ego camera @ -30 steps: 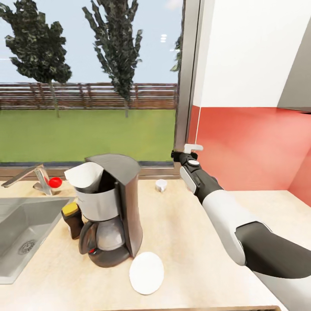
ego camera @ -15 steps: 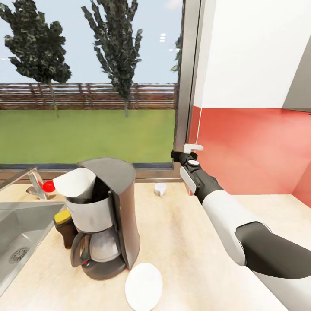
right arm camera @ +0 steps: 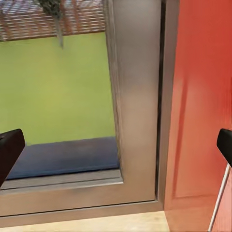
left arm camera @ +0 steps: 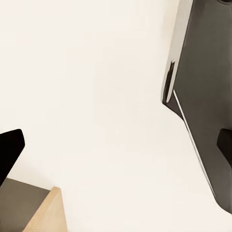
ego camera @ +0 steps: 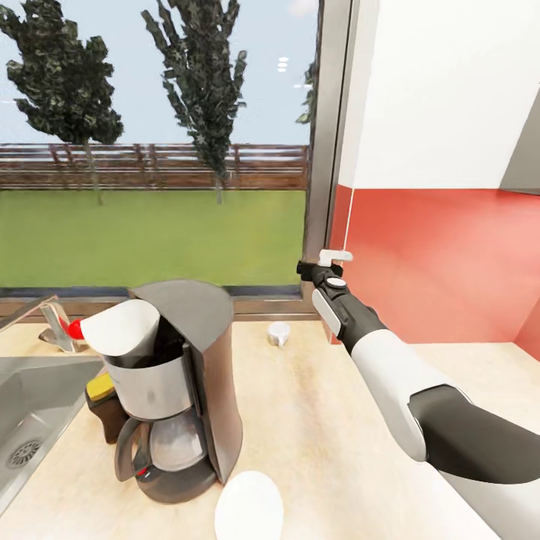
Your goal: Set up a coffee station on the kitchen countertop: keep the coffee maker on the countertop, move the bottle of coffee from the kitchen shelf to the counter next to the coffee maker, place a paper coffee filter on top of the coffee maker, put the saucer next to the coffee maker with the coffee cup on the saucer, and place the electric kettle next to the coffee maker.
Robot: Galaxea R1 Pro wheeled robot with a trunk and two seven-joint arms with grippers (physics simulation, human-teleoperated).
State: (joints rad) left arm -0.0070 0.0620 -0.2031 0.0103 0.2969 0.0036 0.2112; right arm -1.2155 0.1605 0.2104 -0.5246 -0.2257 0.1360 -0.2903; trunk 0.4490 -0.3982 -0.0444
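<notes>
The grey coffee maker [ego camera: 184,390] stands on the beige countertop [ego camera: 337,435] with a white paper filter [ego camera: 120,328] in its top. A dark coffee bottle [ego camera: 101,405] with a yellow cap stands close behind it, on the sink side. The white saucer [ego camera: 249,506] lies flat by its base at the front. A small white coffee cup [ego camera: 278,332] sits far back near the window. My right gripper [ego camera: 306,268] is held out above the counter, past the cup, toward the window frame [right arm camera: 137,96]; it is open [right arm camera: 116,147] and empty. My left gripper [left arm camera: 116,147] is open over a white surface.
A steel sink [ego camera: 30,420] lies left of the coffee maker, with a faucet and red knob [ego camera: 73,328] behind it. A red wall [ego camera: 435,262] closes the back right. Bare counter stretches right of the coffee maker. A dark panel [left arm camera: 208,96] fills one side of the left wrist view.
The head view has shifted, so the coffee maker, bottle, saucer and sink slide left and down in the picture. The right arm holds the same pose. Nothing was grasped or released.
</notes>
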